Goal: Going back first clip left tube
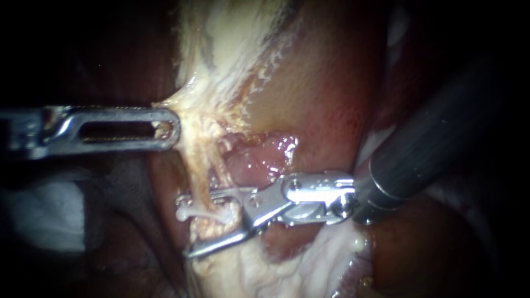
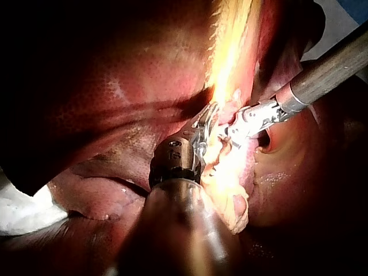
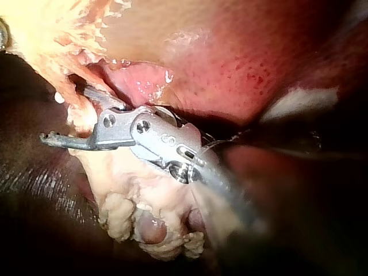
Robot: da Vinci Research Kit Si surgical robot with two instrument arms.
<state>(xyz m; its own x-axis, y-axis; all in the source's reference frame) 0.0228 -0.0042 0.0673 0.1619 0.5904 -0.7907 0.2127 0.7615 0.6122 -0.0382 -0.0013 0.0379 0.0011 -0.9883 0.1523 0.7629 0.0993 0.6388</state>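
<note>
Right instrument (image 1: 185, 232) straddles tube (image 1: 205, 185); left instrument (image 1: 172, 129) grips tissue (image 1: 193, 113).

Down the middle of the endoscope view, pale fatty tissue (image 1: 232, 55), stringy and frayed at its edges. Just beside it, smooth reddish tissue (image 1: 331, 94), yellowish where the two meet. Below that, a wet pink hollow (image 1: 256, 160), glistening. Low in the dark near the frame's edge, a white cloth (image 1: 41, 218), well apart from the fat. In the left wrist view, a small blue patch (image 2: 357, 7) beyond the tissue.
</note>
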